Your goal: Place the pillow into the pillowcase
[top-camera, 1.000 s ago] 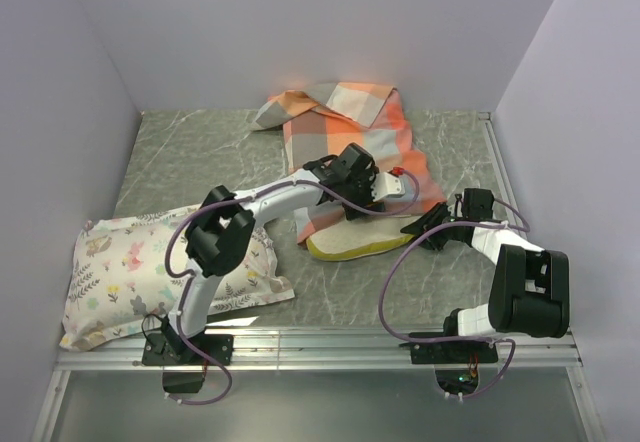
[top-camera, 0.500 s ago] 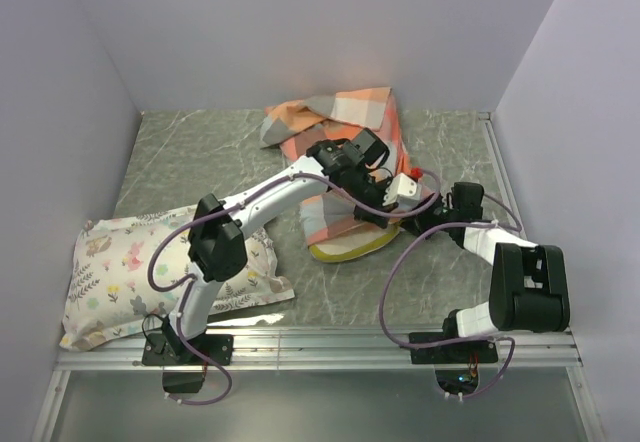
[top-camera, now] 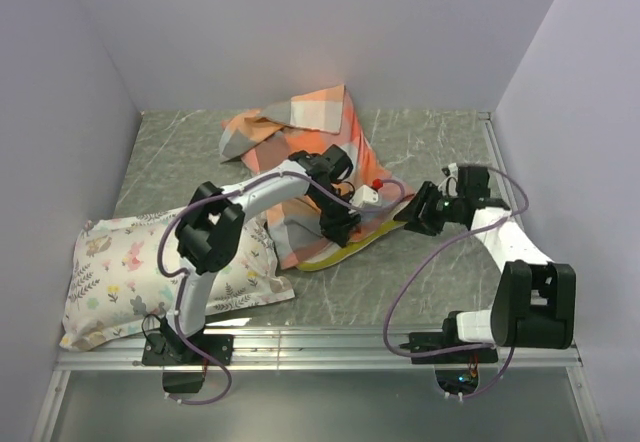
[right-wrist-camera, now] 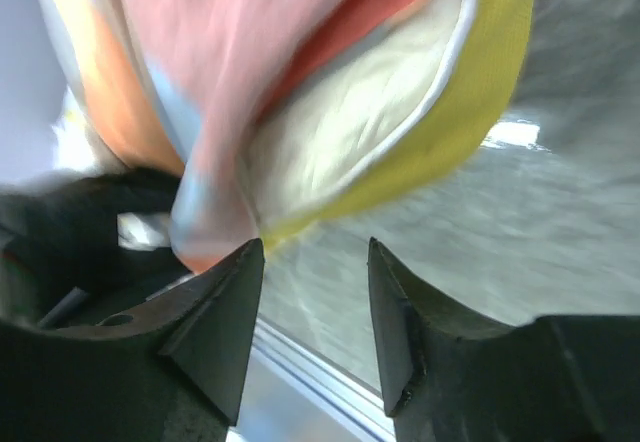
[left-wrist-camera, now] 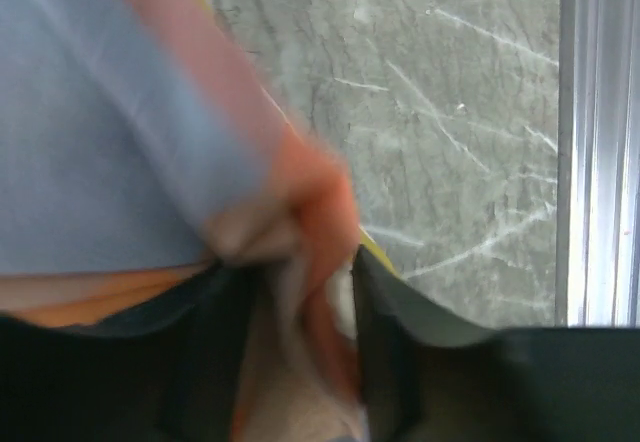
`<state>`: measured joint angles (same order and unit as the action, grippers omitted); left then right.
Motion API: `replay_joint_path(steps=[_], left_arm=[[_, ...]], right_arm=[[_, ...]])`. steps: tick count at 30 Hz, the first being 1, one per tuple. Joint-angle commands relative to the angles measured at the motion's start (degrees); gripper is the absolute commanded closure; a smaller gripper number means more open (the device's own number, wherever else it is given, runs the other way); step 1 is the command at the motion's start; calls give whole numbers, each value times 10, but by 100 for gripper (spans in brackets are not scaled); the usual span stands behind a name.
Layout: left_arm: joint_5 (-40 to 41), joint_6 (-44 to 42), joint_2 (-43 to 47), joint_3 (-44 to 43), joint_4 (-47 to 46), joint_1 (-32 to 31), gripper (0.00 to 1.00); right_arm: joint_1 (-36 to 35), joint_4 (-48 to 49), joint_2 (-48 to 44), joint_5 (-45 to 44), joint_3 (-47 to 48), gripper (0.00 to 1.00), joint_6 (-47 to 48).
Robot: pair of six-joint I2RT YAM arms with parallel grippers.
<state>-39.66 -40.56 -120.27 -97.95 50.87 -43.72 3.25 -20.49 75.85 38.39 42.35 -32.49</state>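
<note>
The pillowcase [top-camera: 300, 137] lies bunched up in the middle of the grey table [top-camera: 440, 282], reaching toward the far wall. The pillow [top-camera: 352, 248] is mostly covered by it. Only its yellow edge and a bit of cream peek out on the near right side.

The left gripper [left-wrist-camera: 300, 282] is at the near edge of the pillowcase. Checked cloth sits between its jaws, but the picture is blurry, so I cannot tell if they are squeezing it.

The right gripper [right-wrist-camera: 315, 252] is just to the right of the pillow's yellow edge. Its jaws are apart with nothing between them.

A white pillow with flowers [top-camera: 140, 267] lies near the left side.
</note>
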Motion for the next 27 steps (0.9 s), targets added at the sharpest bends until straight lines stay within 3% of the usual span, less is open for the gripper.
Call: replay_joint_path(steps=[1,3,5,7,8,12,16,23,27], left_arm=[[14,-16,62,-25,9,14,47],[3,-22,93,-20,30,14,31],[-1,-7,123,6,38,18,29],[3,6,180,42,31,24,27],[6,19,200,81,27,35,27],[18,45,294,170,32,73,26],[37,56,349,259,46,117,26],[67,86,412,339,28,150,25],[78,110,414,354,18,151,25]], right_arm=[[29,-225,-4,30,102,45,262],[51,-322,30,31,161,44,359],[72,-363,42,14,220,42,384],[71,-376,54,-6,272,33,407],[60,-370,56,-49,285,32,433],[40,-218,21,-167,251,22,561],[23,-53,25,-170,177,22,684],[-22,31,124,-109,209,27,681],[-66,29,166,-97,216,34,712]])
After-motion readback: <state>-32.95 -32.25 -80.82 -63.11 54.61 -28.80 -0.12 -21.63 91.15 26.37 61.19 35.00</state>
